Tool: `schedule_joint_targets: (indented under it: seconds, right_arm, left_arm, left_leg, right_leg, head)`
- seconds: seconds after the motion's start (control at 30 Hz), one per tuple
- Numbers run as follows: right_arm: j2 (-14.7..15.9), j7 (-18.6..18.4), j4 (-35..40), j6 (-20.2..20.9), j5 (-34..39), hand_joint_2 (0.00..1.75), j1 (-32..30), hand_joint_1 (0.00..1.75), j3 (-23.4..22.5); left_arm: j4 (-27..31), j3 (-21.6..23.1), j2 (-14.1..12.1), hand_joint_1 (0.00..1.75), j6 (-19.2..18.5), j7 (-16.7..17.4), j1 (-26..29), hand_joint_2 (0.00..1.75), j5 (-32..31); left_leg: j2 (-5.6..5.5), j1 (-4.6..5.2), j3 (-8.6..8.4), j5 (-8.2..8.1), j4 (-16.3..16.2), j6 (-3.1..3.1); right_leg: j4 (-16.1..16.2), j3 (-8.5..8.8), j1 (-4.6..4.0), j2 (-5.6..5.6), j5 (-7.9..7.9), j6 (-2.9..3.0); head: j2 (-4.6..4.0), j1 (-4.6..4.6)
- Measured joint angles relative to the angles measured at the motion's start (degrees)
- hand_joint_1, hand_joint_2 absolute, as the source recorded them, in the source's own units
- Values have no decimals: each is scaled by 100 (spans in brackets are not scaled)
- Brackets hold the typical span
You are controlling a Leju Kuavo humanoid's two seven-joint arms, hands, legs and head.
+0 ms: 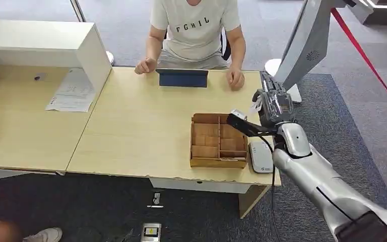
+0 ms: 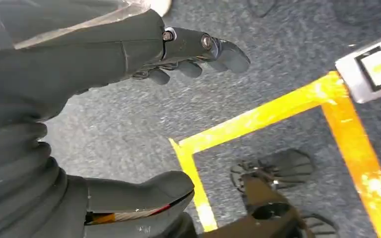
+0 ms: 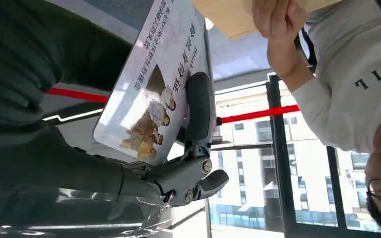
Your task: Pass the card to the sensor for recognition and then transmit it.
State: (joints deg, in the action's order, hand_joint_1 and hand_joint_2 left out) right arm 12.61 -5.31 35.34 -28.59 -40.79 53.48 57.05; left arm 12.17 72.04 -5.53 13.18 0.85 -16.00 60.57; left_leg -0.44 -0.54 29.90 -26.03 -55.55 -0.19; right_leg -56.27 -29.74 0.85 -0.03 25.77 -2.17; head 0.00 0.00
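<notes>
R hand [image 1: 271,103] raised past desk [image 1: 146,131] edge, poss. gripping card [image 1: 256,104], wooden tray [image 1: 218,140] beside

card [image 3: 151,84]: glossy laminated surface, printed, glare seen
right hand [image 1: 271,107]: dark matt plastic, metal pins seen at fingers
right arm [image 1: 322,184]: smooth silver shell, slight sheen
table [image 1: 136,126]: pale wood-look top, matt
box [image 1: 218,140]: brown cardboard, matt
floor [image 2: 129,124]: grey carpet, rough
tape [image 2: 278,111]: yellow, worn
</notes>
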Motion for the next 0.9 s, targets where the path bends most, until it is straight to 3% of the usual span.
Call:
schedule_joint_targets:
  seconds: [0.3,0.63,0.9]
  right_arm:
    - [-262,140,15,65,15,175,128,175,162]
    - [-492,0,-127,162,-4,175,234,175,301]
    - [-494,-219,-243,256,-79,175,242,175,376]
  left_arm:
    - [0,-2,-2,0,48,-269,4,175,122]
    - [-2,-11,-11,0,122,-210,102,175,112]
    - [-2,-11,-9,0,50,-92,87,175,-63]
  left_leg:
    - [0,0,1,0,0,0]
    - [0,-1,1,0,0,0]
    - [0,0,0,0,-1,0]
  right_leg:
    - [0,1,0,0,0,0]
    - [1,-1,-1,0,0,0]
    - [2,-1,0,0,0,0]
  head:
    - [0,2]
    - [0,2]
    - [0,2]
